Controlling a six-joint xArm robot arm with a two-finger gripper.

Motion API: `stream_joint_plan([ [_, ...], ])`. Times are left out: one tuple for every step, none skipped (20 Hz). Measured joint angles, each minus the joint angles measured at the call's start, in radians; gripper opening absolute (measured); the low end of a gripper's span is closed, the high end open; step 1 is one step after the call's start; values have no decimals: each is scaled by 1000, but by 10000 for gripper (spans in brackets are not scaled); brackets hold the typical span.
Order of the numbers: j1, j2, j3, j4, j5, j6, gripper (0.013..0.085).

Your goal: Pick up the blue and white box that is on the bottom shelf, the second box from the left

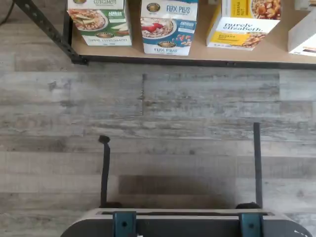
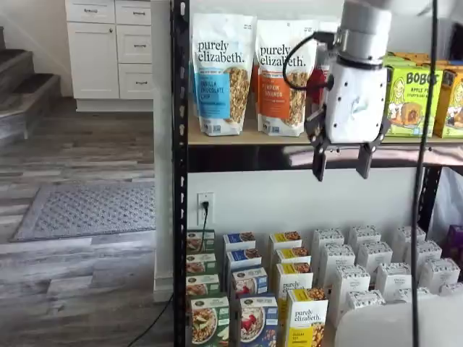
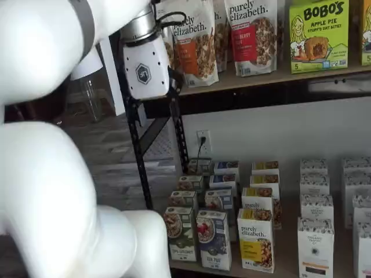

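Blue-white Flax Plus box (image 2: 258,322) sits front row of bottom shelf (image 3: 284,263), btwn green carton (image 2: 209,322) & yellow carton (image 2: 307,318). Gripper (image 2: 342,165) hangs well above, fingers spread, empty. Best approach imo: drop down, centre fingers over box's sides, don't nudge neighbours

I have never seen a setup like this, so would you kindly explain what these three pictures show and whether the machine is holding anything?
It is one white robot arm ending in a two-finger gripper, which hangs open and empty in front of a black rack. Two pictures come from fixed cameras facing the shelves; the third is from a camera on the arm's wrist, looking down at the wood floor and the rack's front edge. The bottom shelf holds rows of small cereal cartons. The one to pick is the blue and white box, front row, between a green-fronted carton and a yellow carton. Granola bags stand on the board above. Nothing is held yet.
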Motion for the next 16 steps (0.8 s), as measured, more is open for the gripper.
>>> stream_joint_plan([
  [-4, 6, 16, 5, -19, -4, 850],
  [-8, 12, 33, 9, -38, -7, 850],
  [-12, 17, 50, 15, -58, -11, 850],
  [-16, 22, 65, 20, -77, -15, 850],
  [-20, 30, 87, 26, -104, -20, 850],
  [-22, 36, 103, 28, -124, -24, 850],
  [-25, 43, 121, 30, -148, -27, 850],
  [-29, 50, 137, 34, -172, -32, 850],
  [-31, 56, 152, 36, -193, -36, 850],
  [-35, 64, 171, 39, -224, -41, 850],
  [-39, 72, 190, 46, -256, -48, 850],
  [-43, 82, 204, 52, -282, -54, 850],
  [-44, 93, 215, 53, -303, -56, 850],
  [-44, 105, 223, 55, -321, -58, 850],
  [-43, 118, 232, 57, -343, -59, 850],
  [-42, 133, 241, 61, -366, -61, 850],
])
